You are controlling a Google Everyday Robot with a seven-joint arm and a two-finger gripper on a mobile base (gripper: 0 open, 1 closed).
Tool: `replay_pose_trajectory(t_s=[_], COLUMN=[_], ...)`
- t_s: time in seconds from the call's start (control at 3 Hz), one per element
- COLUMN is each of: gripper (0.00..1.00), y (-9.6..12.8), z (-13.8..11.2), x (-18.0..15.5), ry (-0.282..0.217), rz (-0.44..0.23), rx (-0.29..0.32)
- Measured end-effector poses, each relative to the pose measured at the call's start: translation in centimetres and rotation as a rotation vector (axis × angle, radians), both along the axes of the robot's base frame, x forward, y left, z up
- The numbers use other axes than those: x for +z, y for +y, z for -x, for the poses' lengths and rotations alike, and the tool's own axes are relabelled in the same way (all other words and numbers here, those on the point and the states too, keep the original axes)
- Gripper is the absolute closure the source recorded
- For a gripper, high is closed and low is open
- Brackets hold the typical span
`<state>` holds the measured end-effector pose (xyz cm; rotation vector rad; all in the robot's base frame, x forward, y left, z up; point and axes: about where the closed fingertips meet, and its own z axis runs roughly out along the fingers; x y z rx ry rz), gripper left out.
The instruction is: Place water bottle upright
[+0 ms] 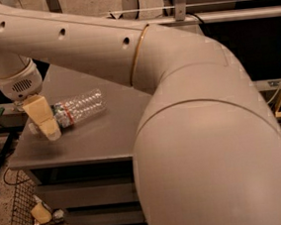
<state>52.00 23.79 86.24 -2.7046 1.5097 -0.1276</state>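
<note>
The water bottle (78,108) lies on its side on the grey table (98,138), near the left edge. It is clear ribbed plastic with a red and dark label band, and its cap end points left toward the table edge. My gripper (43,120) hangs from the white wrist and sits at the bottle's cap end, covering the neck, with the cap showing to its left. The bottle's body sticks out to the right of the gripper.
My large white arm (197,129) fills the right half of the view and hides the back and right of the table. Drawers (89,196) sit under the tabletop. A wire basket (25,207) holding a tan object stands on the floor at lower left.
</note>
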Motion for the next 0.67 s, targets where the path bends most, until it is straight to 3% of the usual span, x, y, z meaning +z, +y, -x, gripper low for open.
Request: replay_pose_trajectory(t_s=[0.33, 0.67], gripper=[0.00, 0.18], y=[-0.66, -1.53], z=[-1.05, -1.96], x=[-1.65, -2.47], ry=[0.009, 0.009], rz=[0.027, 0.044], rx=[-0.042, -0.072])
